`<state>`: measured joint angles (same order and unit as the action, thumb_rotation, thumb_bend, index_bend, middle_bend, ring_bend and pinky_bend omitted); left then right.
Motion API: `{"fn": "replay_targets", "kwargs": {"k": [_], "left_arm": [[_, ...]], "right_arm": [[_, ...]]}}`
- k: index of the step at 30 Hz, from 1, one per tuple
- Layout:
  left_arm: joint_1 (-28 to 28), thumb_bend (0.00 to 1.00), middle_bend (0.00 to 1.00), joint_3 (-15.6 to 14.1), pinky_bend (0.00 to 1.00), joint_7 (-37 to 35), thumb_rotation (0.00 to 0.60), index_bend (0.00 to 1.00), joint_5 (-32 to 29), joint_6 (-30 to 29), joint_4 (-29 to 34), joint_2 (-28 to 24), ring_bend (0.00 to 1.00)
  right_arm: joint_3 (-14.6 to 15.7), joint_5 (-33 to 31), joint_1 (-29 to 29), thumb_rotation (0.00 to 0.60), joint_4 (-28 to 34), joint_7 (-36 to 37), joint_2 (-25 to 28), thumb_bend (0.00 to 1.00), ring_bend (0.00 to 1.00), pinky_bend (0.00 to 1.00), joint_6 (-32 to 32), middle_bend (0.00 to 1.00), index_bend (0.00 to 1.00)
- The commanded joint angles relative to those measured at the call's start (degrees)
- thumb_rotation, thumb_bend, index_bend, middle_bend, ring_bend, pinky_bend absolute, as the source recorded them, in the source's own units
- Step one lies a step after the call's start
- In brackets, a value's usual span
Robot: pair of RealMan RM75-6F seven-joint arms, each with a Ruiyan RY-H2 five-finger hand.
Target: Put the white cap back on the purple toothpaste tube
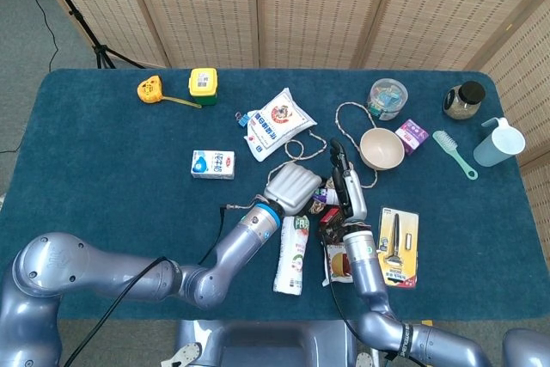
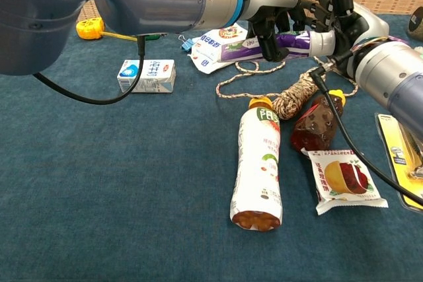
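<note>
Both robot hands meet: left robot hand (image 2: pixel 274 12) grips toothpaste tube (image 2: pixel 264 43).

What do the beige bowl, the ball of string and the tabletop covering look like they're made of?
The beige bowl looks like matte plastic or a wheat-fibre blend: smooth, dull, no glaze shine. The ball of string seems to be twisted cotton or jute twine, with visible two-tone plies. The tabletop covering appears to be teal cloth, felt-like, with a soft, non-reflective nap.

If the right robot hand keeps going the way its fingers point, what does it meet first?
Probably the left robot hand. The right robot hand is at the white cap end of the purple toothpaste tube, fingers reaching toward the left one gripping the tube. Depth between them is unclear.
</note>
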<state>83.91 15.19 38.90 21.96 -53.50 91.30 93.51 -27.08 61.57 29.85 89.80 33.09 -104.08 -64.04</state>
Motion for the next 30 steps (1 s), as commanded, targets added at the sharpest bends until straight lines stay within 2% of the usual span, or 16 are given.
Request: {"fn": "replay_targets", "kwargs": {"k": [1, 30], "left_arm": [[0.0, 0.68, 0.54, 0.0, 0.52, 0.1, 0.6, 0.65, -0.1, 0.2, -0.1, -0.1, 0.47], [1.3, 0.7, 0.54, -1.7, 0.52, 1.1, 0.6, 0.65, -1.3, 4.4, 0.1, -2.2, 0.47]], "right_arm": [[0.2, 0.2, 0.1, 0.054, -0.1, -0.3, 0.1, 0.0, 0.0, 0.0, 0.1, 0.0, 0.0], [1.8, 2.1, 0.3, 0.054, -1.1, 0.5, 1.4, 0.0, 0.0, 0.0, 2.5, 0.0, 0.0]]}}
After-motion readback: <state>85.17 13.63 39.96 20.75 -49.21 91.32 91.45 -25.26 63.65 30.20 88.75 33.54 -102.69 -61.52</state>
